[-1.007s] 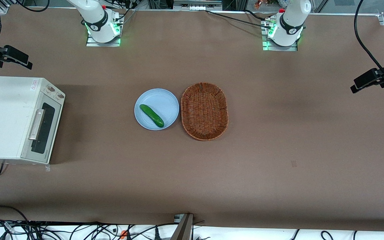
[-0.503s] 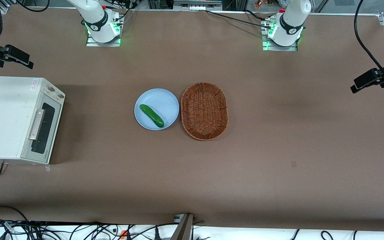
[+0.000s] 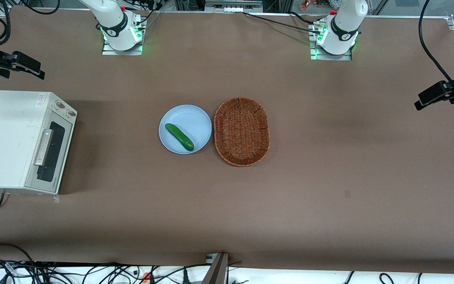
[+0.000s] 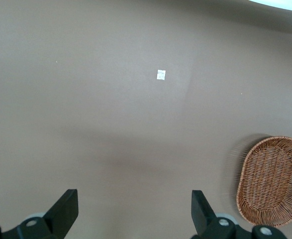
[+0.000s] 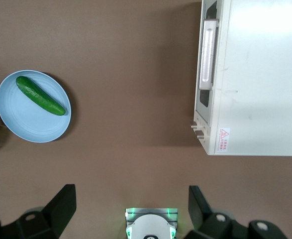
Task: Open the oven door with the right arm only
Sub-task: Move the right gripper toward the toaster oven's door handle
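The right arm's small black gripper (image 3: 12, 65) hangs high above the brown table (image 3: 329, 177), farther from the front camera than the cream-white boxy toaster oven (image 3: 14, 140), fingers (image 5: 61, 204) spread wide, gripping nothing; its wrist view and the front view show them. One light-grey oven door (image 3: 49, 152), shut, faces the one blue plate (image 3: 191, 118); its silver bar handle (image 5: 208, 55) runs along the door.
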Robot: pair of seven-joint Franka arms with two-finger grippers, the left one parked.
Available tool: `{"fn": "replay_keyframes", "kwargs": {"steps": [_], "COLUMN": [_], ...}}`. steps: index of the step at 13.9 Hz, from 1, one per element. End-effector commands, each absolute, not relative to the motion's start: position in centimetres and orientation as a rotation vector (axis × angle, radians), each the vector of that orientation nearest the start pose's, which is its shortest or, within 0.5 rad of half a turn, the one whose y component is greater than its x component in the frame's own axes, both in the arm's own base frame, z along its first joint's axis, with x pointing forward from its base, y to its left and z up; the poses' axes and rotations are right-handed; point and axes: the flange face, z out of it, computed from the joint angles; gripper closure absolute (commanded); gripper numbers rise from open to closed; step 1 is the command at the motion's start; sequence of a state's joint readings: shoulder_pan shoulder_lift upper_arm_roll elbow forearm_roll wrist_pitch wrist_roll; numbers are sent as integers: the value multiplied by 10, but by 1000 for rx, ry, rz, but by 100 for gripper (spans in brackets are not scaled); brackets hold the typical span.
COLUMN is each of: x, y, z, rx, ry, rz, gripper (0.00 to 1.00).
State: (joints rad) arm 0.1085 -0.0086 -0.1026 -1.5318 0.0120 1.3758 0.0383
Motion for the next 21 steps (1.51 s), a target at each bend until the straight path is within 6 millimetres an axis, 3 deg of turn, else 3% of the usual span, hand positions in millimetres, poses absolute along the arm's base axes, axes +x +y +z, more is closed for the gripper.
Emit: {"fn": "replay_keyframes", "kwargs": {"steps": [1,8,12,13,15,19,21], "x": [527,527,530,533,542,562,573], "y": [6,9,24,39,55,109,121], "z": [638,637,631,625,610,561,541], "rx": [-3120,-3119,-3126,-3137,-3200,-3362,-3414], "ry": [59,54,90,99,70,4,-14], "rz": [238,245,256,265,290,354,350], "gripper": [0,0,2,2,16,77,89]}}
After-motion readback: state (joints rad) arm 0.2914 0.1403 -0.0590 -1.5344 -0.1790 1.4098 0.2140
